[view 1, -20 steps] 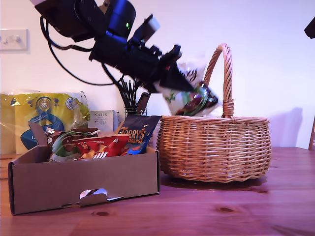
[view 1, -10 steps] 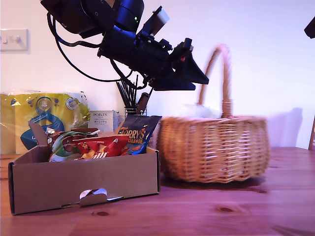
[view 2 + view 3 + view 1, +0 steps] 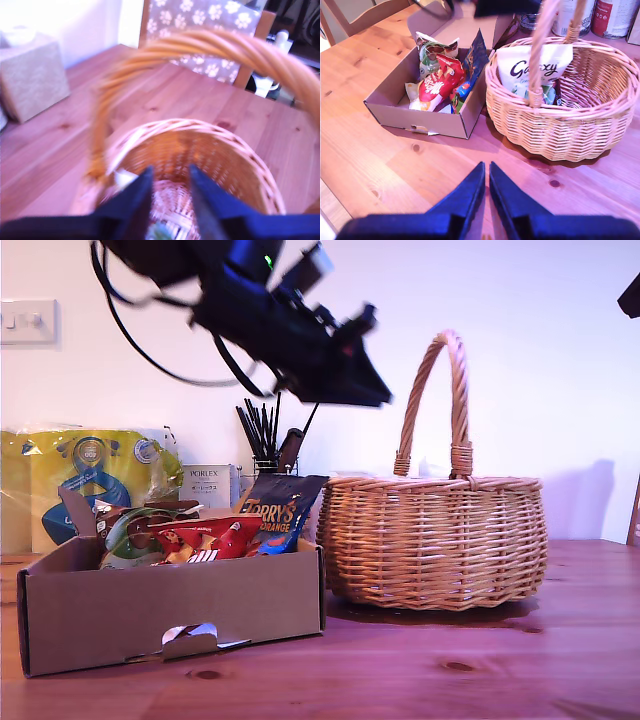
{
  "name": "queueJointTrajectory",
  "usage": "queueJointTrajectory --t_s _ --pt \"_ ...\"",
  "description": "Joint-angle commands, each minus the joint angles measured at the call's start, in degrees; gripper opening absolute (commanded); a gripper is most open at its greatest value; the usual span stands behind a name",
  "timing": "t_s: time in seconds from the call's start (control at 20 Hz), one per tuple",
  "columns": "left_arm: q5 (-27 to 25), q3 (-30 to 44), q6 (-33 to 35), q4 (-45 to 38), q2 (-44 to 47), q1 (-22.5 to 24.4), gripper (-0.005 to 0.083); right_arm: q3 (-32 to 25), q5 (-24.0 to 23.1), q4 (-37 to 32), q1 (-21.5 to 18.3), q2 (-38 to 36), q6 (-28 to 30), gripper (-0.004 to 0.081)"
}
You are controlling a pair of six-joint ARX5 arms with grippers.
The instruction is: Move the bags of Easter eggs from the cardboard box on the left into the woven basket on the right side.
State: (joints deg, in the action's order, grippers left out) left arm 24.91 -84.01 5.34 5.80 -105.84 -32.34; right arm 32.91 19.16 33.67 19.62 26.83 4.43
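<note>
Tan wicker, the woven basket point(image 3: 434, 540) stood handle-up at the exterior view's right beside the cardboard box point(image 3: 170, 608), our first gripper point(image 3: 170, 197) spread empty above it, our second gripper point(image 3: 486, 192) pressed together, the white Galaxy bag point(image 3: 532, 67) upright inside.

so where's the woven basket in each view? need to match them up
Exterior view: woven basket right of centre, beside the cardboard box.
First wrist view: woven basket directly under my first gripper, its handle blurred.
Second wrist view: woven basket ahead, Galaxy bag inside.
Shared landmark: the arched handle.
</note>
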Motion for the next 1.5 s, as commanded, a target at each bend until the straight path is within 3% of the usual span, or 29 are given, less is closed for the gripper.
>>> queueJointTrajectory --t_s 0.0,0.15,0.35,0.5,0.65,0.85,0.9,0.95,1.05,1.1,1.3,1.45 --pt "-2.3 0.0 4.7 6.1 4.5 0.7 -0.0024 0.6 0.4 -0.4 0.2 -0.3 0.2 -0.0012" --pt "-4.1 1.8 8.6 16.5 8.9 3.2 -0.0024 0.6 0.3 -0.4 0.2 -0.3 0.4 -0.0012" --pt "-4.0 14.7 9.8 11.9 17.2 6.8 -0.0023 0.6 0.2 -0.4 0.2 -0.3 0.5 -0.0012" --pt "-1.0 23.8 15.1 6.6 22.6 7.9 -0.0024 0.6 0.2 -0.4 0.2 -0.3 0.5 -0.0012" --pt "-1.0 24.1 23.7 7.7 22.6 8.0 -0.0024 0.6 0.2 -0.3 0.2 -0.3 0.5 -0.0012" --pt "-1.0 24.1 24.0 10.2 22.6 9.6 -0.0022 0.6 0.2 -0.1 0.2 -0.3 0.5 -0.0012" --pt "-1.0 24.1 26.6 12.0 22.3 10.2 0.0035 0.6 0.2 0.0 0.2 -0.3 0.5 -0.0012" --pt "-1.0 24.1 26.4 12.8 21.8 10.5 0.02 0.6 0.2 0.1 0.2 -0.3 0.5 -0.0012" --pt "-2.6 24.1 24.7 12.9 20.4 10.4 0.0704 0.6 0.2 0.0 0.2 -0.3 0.5 -0.0012" --pt "-4.0 24.1 25.2 12.0 19.5 10.0 0.0788 0.6 0.2 0.0 0.2 -0.3 0.5 -0.0012" --pt "-9.3 24.1 30.7 4.7 14.6 7.8 0.0766 0.6 0.2 0.0 0.2 -0.3 0.5 -0.0012" --pt "-10.3 24.0 33.6 4.5 11.2 7.8 0.0766 0.6 0.2 0.0 0.2 -0.3 0.5 -0.0012"
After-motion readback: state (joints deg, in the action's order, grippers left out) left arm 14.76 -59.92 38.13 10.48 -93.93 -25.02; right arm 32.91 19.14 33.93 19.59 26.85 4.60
